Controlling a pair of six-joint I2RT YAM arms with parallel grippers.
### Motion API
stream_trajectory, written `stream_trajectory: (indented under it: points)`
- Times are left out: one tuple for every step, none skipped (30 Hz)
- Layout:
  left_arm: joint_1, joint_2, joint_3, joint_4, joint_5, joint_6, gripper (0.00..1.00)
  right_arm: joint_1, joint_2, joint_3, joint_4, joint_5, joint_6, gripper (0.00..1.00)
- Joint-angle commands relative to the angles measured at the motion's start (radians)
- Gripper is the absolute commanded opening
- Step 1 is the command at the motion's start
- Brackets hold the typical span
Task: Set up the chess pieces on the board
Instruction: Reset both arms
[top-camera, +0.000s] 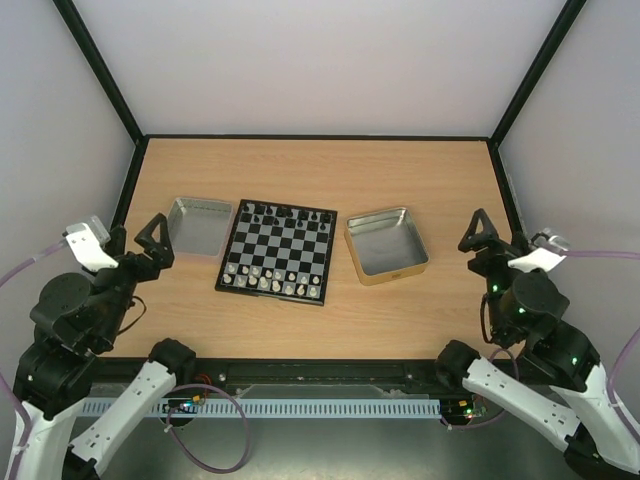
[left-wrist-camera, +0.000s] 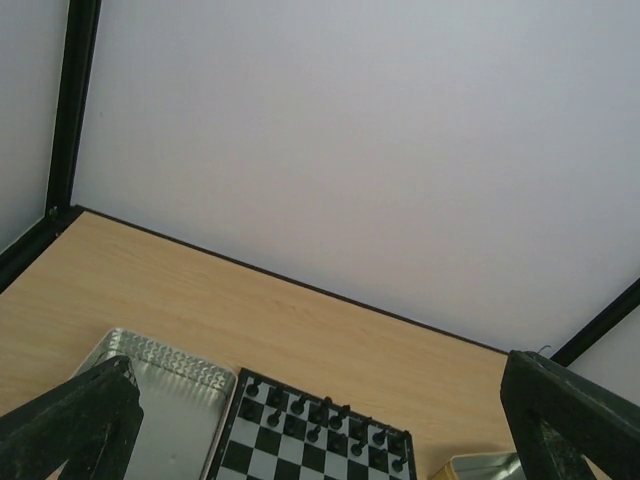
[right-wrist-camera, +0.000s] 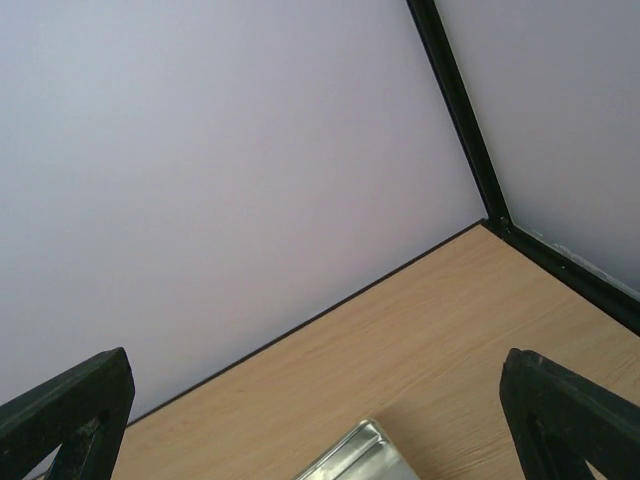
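Observation:
The board (top-camera: 277, 252) lies mid-table with tiny white chess pieces (top-camera: 268, 279) along its two near rows and black pieces (top-camera: 285, 213) along the far rows. The left wrist view shows the board's far part (left-wrist-camera: 300, 455) with black pieces on it. My left gripper (top-camera: 155, 240) is open and empty, raised at the table's left edge, well left of the board. My right gripper (top-camera: 482, 240) is open and empty, raised at the right edge. In each wrist view both fingers sit wide apart at the lower corners, with nothing between them.
A grey metal tray (top-camera: 198, 225) lies left of the board and shows in the left wrist view (left-wrist-camera: 150, 400). A gold-sided square tin (top-camera: 386, 244) lies right of the board; its corner shows in the right wrist view (right-wrist-camera: 365, 460). Black frame posts and white walls enclose the table.

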Motion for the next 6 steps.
stream_trajectory:
  points:
    - [0.005,-0.022,0.01,-0.046,-0.019,0.007,0.99,-0.001,-0.008,0.028,-0.048,0.047,-0.009,0.98]
    - [0.005,-0.024,0.011,-0.046,-0.019,0.007,0.99,-0.001,-0.008,0.027,-0.045,0.045,-0.008,0.98]
    - [0.005,-0.026,0.01,-0.046,-0.012,0.011,0.99,-0.001,-0.006,0.026,-0.044,0.043,-0.006,0.98]
    - [0.006,-0.026,0.011,-0.047,-0.006,0.012,0.99,-0.001,-0.006,0.022,-0.041,0.04,-0.005,0.98]
    - [0.005,-0.026,0.011,-0.049,-0.012,0.008,0.99,-0.002,-0.005,0.02,-0.039,0.038,-0.002,0.98]
    - [0.005,-0.026,0.009,-0.051,-0.018,0.007,0.99,-0.001,-0.004,0.016,-0.037,0.036,0.001,0.98]
